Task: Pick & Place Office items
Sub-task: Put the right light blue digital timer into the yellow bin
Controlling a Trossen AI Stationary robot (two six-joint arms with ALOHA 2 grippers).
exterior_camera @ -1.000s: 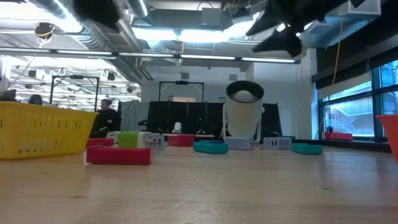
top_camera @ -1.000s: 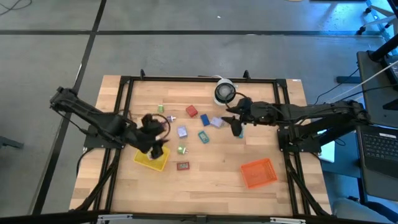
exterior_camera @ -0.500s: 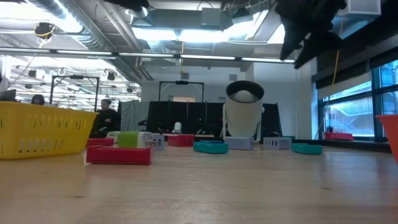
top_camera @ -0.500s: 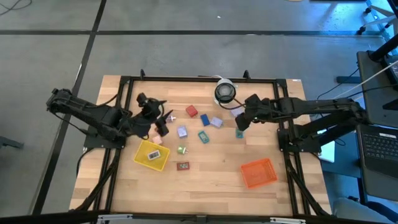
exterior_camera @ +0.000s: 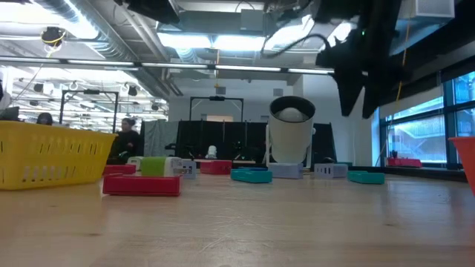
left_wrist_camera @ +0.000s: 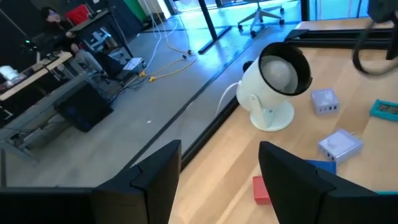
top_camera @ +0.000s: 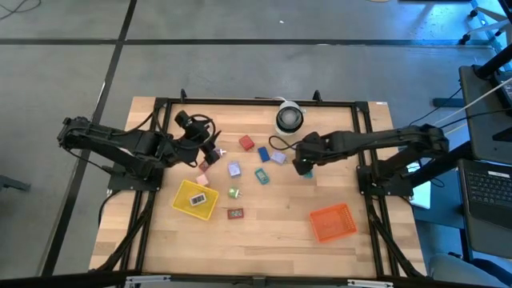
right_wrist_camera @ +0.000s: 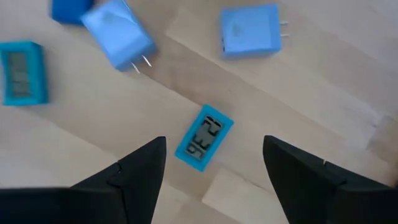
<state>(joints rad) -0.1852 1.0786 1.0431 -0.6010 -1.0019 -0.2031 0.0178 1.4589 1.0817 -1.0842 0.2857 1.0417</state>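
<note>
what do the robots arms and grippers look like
Both arms are dark, near-black jointed links, with black cables looping along them. The left gripper and the right gripper each end in two flat, matte black fingers with angular, wedge-shaped tips. No markings show on either.

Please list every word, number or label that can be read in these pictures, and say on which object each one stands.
"23": my best reading of the dark digits on the display of the small teal clock lying on the table between the open fingers of the right gripper; they stand slanted and may hold more characters.
Display of the second teal clock: too blurred to read.
Lavender plug adapters: no text visible.
Other views: nothing readable.
</note>
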